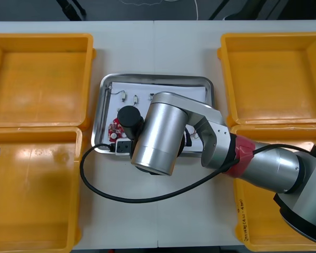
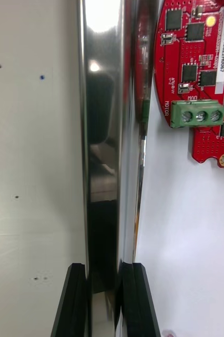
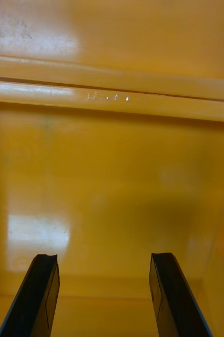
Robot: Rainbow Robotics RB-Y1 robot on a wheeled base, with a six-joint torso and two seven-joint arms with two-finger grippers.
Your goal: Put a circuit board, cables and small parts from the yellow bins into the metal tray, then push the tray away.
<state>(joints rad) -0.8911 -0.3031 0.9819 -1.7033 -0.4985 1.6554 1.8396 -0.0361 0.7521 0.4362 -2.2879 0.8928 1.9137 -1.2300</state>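
Seen from above, with 12 o'clock at the far edge of the worktop (image 1: pixel 158 221), a metal tray (image 1: pixel 106 87) sits at the centre, just toward 12. Four yellow bins surround it at 10 o'clock (image 1: pixel 39 79), 8 o'clock (image 1: pixel 31 190), 2 o'clock (image 1: pixel 274 74) and 4 o'clock (image 1: pixel 253 232). The tray is lined white. A round red circuit board (image 1: pixel 115 128) lies at its 8 o'clock corner, and small metal parts (image 1: pixel 124 96) lie toward its 11 o'clock side. The right arm (image 1: pixel 163 132) reaches in from 4 o'clock and covers the tray's 6 o'clock half. In the right wrist view, the right hand (image 2: pixel 104 268) is clamped on the tray's shiny upright rim (image 2: pixel 101 105), one black finger outside on the worktop side and the other inside on the white lining (image 2: pixel 185 237). The red circuit board (image 2: pixel 196 79), carrying a green terminal block (image 2: pixel 199 113), lies just inside that rim, beyond the fingers. In the left wrist view, the left hand (image 3: pixel 104 260) hangs over the floor of a yellow bin (image 3: pixel 112 174), its fingers standing wide apart and holding nothing.
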